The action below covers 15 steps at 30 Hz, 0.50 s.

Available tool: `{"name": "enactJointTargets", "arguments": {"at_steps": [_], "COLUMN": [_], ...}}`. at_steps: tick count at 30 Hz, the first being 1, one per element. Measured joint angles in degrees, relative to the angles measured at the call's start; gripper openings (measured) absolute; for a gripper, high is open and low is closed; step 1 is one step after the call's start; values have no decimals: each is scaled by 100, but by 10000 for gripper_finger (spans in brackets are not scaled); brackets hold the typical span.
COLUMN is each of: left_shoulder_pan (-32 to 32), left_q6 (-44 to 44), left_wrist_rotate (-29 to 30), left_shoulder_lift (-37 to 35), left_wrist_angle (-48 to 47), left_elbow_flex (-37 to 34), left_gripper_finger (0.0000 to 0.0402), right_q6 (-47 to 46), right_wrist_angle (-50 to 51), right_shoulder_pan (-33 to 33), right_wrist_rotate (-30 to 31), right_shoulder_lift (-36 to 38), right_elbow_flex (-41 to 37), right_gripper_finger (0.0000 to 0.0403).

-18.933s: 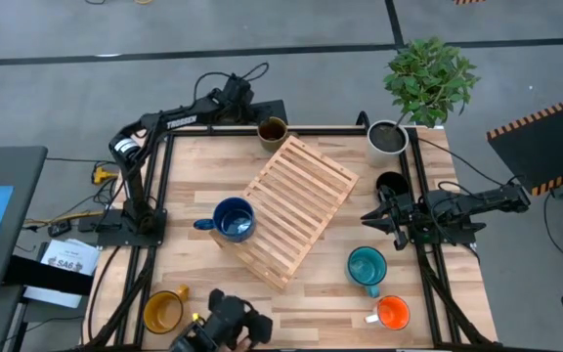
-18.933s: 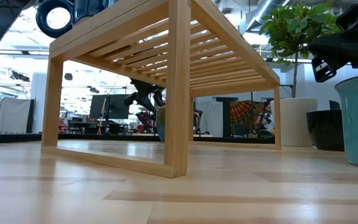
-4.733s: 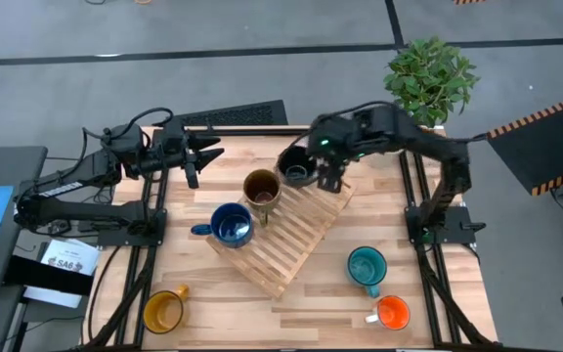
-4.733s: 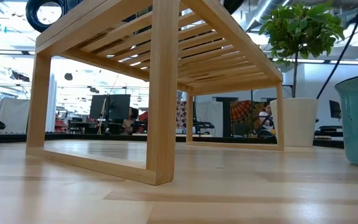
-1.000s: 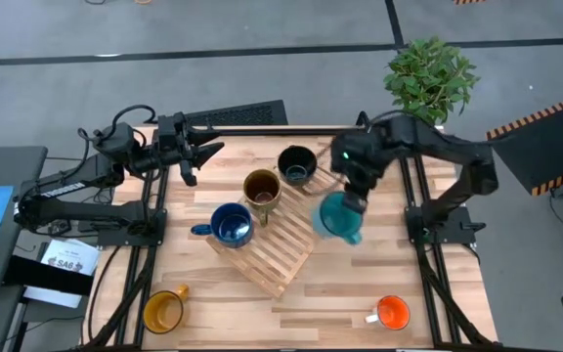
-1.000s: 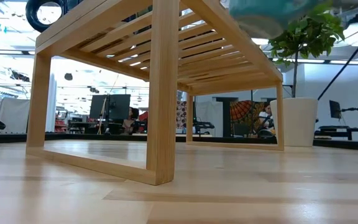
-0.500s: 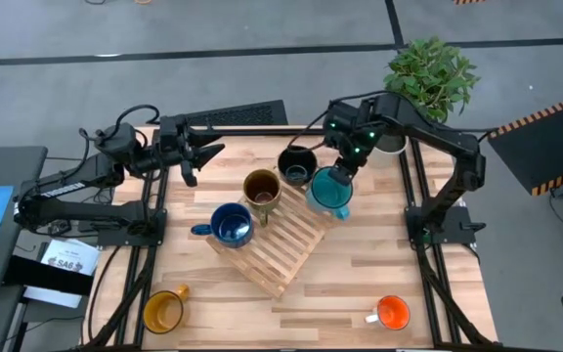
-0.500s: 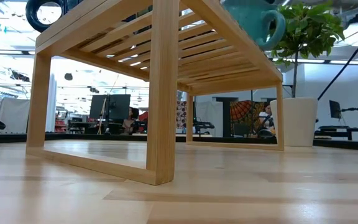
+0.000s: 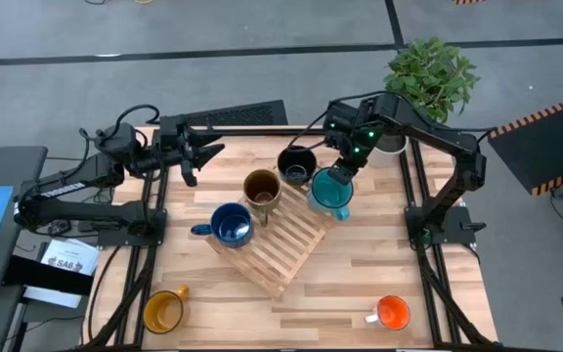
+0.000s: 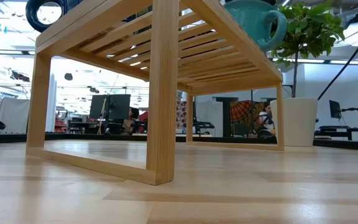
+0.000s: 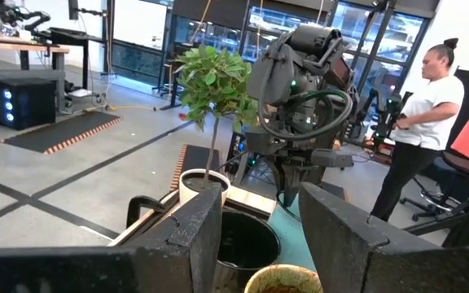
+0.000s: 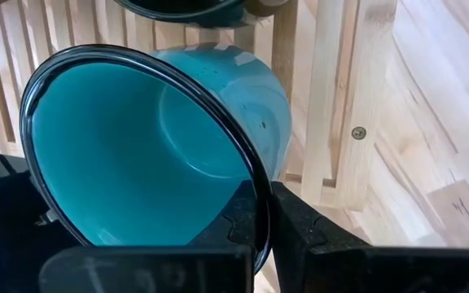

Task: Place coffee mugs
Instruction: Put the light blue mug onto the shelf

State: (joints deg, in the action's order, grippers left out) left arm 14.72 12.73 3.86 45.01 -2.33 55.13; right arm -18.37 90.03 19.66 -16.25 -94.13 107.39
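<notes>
The right gripper [image 9: 343,168] pinches the rim of the round teal mug [image 9: 330,190] on the slatted wooden rack [image 9: 286,227], and should let go next.

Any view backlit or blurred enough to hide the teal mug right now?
Low view: bright windows backlight the rack, teal mug cut off at top. Right wrist view: mug sharp, jaws clamping its rim. High view: evenly lit, mug clear.

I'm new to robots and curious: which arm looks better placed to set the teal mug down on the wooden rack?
The right: its gripper is shut on the teal mug at the rack; the left gripper waits, open.
</notes>
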Motion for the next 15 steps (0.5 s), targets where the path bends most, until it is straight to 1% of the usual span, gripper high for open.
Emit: {"name": "enactJointTargets", "arguments": {"at_steps": [5, 9, 15], "left_shoulder_pan": [-2, 0, 0], "left_q6": [0, 0, 0], "left_wrist_rotate": [-1, -2, 0], "left_shoulder_lift": [-1, 0, -2], "left_wrist_angle": [2, 3, 4], "left_elbow_flex": [0, 0, 0], "left_gripper_finger": [149, 149, 149], "right_q6": [-26, -25, -22], "right_wrist_angle": [-3, -5, -12], "right_shoulder_pan": [0, 0, 0], "right_wrist_rotate": [9, 143, 157], "right_shoulder_lift": [0, 1, 2], "right_elbow_flex": [0, 0, 4], "right_gripper_finger": [43, 56, 68]}}
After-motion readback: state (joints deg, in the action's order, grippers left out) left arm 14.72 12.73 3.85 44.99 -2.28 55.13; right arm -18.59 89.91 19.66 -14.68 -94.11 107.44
